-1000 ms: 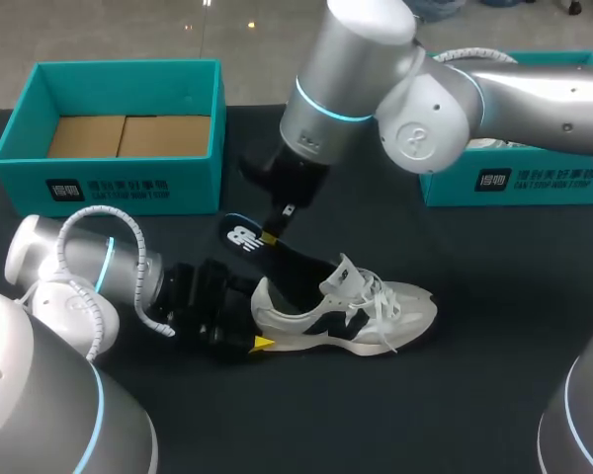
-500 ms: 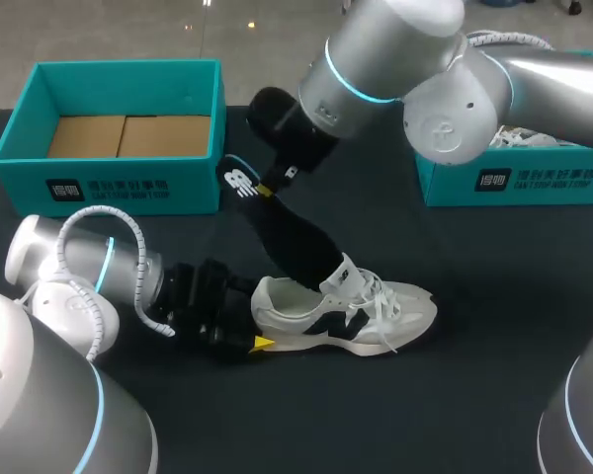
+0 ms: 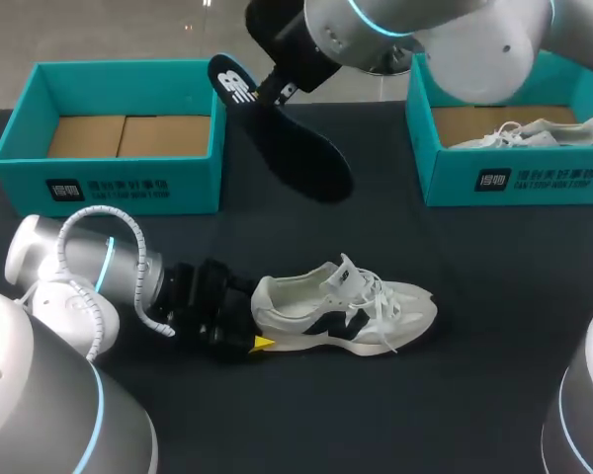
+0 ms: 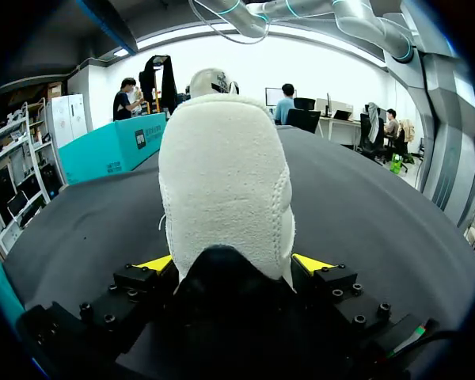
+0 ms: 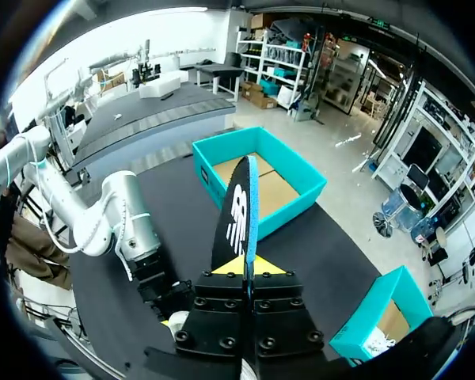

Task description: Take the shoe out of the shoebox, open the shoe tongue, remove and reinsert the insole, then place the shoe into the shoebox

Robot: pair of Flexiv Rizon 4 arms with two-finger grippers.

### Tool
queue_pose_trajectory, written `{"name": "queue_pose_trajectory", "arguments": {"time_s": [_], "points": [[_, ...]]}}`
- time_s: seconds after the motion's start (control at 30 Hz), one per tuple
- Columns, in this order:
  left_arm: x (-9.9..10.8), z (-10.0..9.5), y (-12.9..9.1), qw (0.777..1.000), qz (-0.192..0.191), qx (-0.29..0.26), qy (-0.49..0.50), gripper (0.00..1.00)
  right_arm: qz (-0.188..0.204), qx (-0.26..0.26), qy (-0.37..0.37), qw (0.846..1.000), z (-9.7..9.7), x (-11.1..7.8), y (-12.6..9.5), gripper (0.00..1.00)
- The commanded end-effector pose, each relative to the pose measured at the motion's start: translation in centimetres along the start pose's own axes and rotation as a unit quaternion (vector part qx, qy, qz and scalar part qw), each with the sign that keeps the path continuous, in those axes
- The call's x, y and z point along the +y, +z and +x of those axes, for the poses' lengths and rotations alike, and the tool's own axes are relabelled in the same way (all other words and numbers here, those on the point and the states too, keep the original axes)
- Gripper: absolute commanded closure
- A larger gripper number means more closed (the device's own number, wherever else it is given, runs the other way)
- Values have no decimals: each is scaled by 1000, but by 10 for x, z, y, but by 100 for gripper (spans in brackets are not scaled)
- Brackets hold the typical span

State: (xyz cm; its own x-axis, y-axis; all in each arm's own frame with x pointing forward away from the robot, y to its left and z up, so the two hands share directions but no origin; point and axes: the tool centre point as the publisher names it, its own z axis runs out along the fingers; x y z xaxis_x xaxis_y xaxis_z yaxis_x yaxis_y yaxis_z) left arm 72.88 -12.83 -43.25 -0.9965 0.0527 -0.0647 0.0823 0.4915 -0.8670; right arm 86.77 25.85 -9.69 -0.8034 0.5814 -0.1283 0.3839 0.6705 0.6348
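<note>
While left end effector (image 4: 233, 265) clamps shoe (image 3: 346, 306) heel, right end effector (image 5: 245, 267) pinches insole (image 3: 301, 148) aloft.

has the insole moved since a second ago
Yes. The insole has risen out of the shoe, up and back toward the empty shoebox, clamped in the right gripper.

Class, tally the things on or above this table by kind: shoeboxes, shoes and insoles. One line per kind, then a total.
Shoeboxes: 2, the left shoebox and the right shoebox.
Shoes: 2, the shoe on the table and the second shoe in the right shoebox.
Insoles: 1, the black insole, held up above the table.
Total: 5.
</note>
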Motion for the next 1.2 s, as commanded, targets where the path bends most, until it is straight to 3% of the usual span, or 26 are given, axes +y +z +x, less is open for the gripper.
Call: {"name": "queue_pose_trajectory", "arguments": {"time_s": [0.03, 0.43, 0.47, 0.57, 0.7, 0.77, 0.97, 1.07, 1.2], "points": [[3, 0, 3, 1000, -2, 0, 0, 100, -3, -4, 1, 1000, 1, -5, -6, 100], [3, 0, 3, 1000, -2, 0, 0, 100, -3, -4, 1, 1000, 1, -5, -6, 100], [3, 0, 3, 1000, -2, 0, 0, 100, -22, 18, 50, 998, 2, -13, -17, 100], [3, 0, 3, 1000, -2, 0, 0, 100, -24, 94, 153, 983, 10, -19, -39, 100], [3, 0, 3, 1000, -2, 0, 0, 100, -101, 166, 210, 958, 18, -12, -65, 100], [3, 0, 3, 1000, -2, 0, 0, 100, -140, 175, 210, 952, 14, -8, -77, 100], [3, 0, 3, 1000, -2, 0, 0, 100, -279, 199, 231, 911, 7, 2, -100, 100], [3, 0, 3, 1000, -2, 0, 0, 100, -313, 192, 245, 897, 4, 7, -108, 100], [3, 0, 3, 1000, -2, 0, 0, 100, -323, 205, 252, 889, 3, 15, -116, 100]]}}
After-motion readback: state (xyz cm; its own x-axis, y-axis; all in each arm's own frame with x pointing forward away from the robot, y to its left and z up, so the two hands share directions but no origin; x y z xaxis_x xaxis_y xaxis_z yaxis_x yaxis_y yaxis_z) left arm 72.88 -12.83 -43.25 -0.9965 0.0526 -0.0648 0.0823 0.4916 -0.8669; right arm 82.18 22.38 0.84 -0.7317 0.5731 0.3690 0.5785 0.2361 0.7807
